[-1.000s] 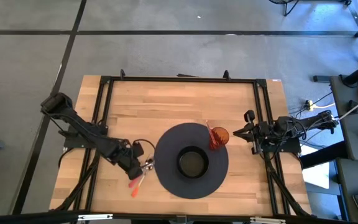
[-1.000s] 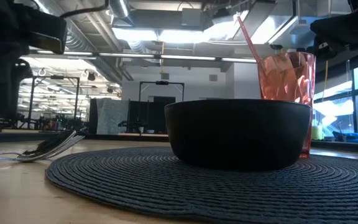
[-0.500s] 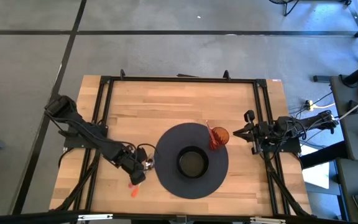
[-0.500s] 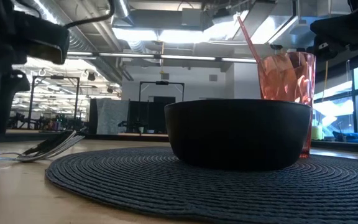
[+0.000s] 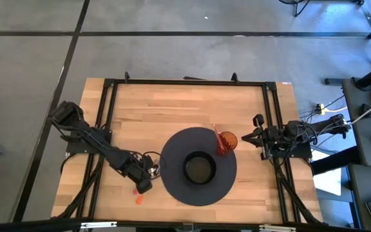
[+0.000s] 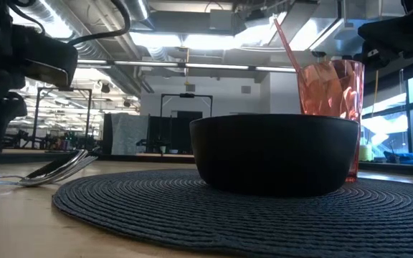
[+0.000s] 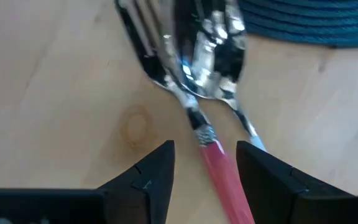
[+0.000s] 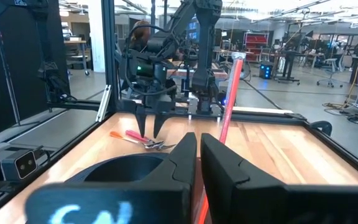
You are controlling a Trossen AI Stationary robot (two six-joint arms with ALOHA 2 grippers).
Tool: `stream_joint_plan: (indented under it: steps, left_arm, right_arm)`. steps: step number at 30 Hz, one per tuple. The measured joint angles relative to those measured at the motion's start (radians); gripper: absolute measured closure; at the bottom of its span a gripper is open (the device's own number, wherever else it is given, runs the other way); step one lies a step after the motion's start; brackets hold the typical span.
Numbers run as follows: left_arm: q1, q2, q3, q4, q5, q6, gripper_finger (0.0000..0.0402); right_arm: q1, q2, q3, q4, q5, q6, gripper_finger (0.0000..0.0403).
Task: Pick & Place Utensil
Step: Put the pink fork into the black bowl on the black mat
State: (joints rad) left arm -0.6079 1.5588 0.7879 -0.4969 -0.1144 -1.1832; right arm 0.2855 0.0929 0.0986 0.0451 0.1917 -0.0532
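Two utensils lie on the wood left of the round dark placemat (image 5: 198,166): a fork and a spoon with metal heads (image 7: 197,50), one with a pink-red handle (image 7: 222,177), one with an orange handle (image 5: 138,198). My left gripper (image 5: 142,182) is low over them and open. In the left wrist view (image 7: 204,155) its fingers stand on either side of the pink-red handle, just behind the metal neck, and I see no touch. My right gripper (image 5: 261,136) waits at the table's right edge, shut and empty (image 8: 197,158).
A black bowl (image 5: 199,167) sits in the middle of the placemat. A red tumbler with a straw (image 5: 227,142) stands on the mat's far right part. Black frame rails (image 5: 108,109) run along the table's edges. Bare wood lies far of the mat.
My left gripper has moved a little toward the table's near edge and down over the utensil handles, so it now covers most of the pink-red handle in the high view. The utensils have stayed where they were.
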Motion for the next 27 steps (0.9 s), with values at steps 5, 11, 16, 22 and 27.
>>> stream_joint_plan:
  steps: [5,11,16,22,27]
  left_arm:
    - [0.000,0.035,0.001,0.001,-0.018,-0.018,0.0237]
    - [0.000,0.102,0.075,-0.092,-0.016,-0.002,0.0238]
    - [0.000,0.131,0.129,-0.293,-0.020,-0.038,0.0250]
    - [0.001,0.128,0.117,-0.378,-0.020,-0.020,0.0275]
    - [0.012,0.127,0.108,-0.364,0.005,0.084,0.0295]
  right_arm:
    - [0.000,0.000,0.000,-0.008,0.000,-0.002,0.0378]
    - [0.000,0.000,0.000,-0.007,0.000,0.000,0.0378]
    - [0.000,0.000,0.000,-0.007,0.000,0.000,0.0378]
    - [0.000,0.000,0.000,-0.007,0.000,0.001,0.0378]
    - [0.000,0.000,0.000,-0.008,0.000,0.000,0.0378]
